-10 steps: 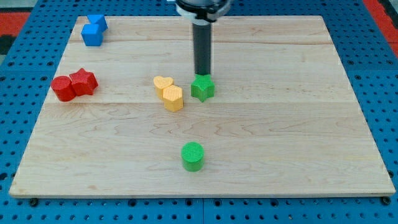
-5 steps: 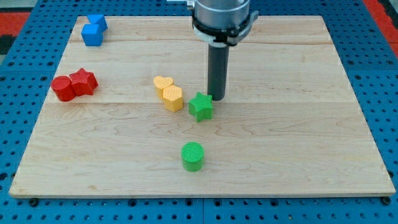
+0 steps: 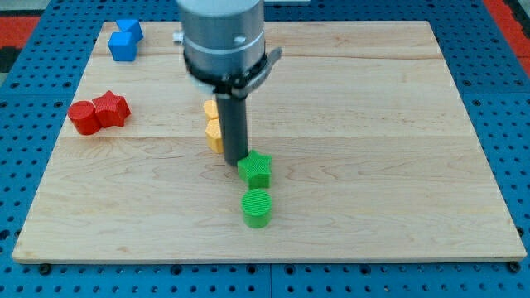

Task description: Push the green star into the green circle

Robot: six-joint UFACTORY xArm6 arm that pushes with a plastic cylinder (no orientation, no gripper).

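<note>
While two red blocks (image 3: 98,112) and two blue blocks (image 3: 124,40) sit far left, yellow blocks (image 3: 214,132) hide partly behind the rod. My tip (image 3: 237,160), which has no jaws, touches the green star (image 3: 256,169), just above the green circle (image 3: 257,207).

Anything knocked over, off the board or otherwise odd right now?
Nothing stands out. My tip sits at the green star's upper left, the star just above the green circle. The yellow blocks are partly hidden behind the rod; red and blue pairs sit undisturbed.
</note>
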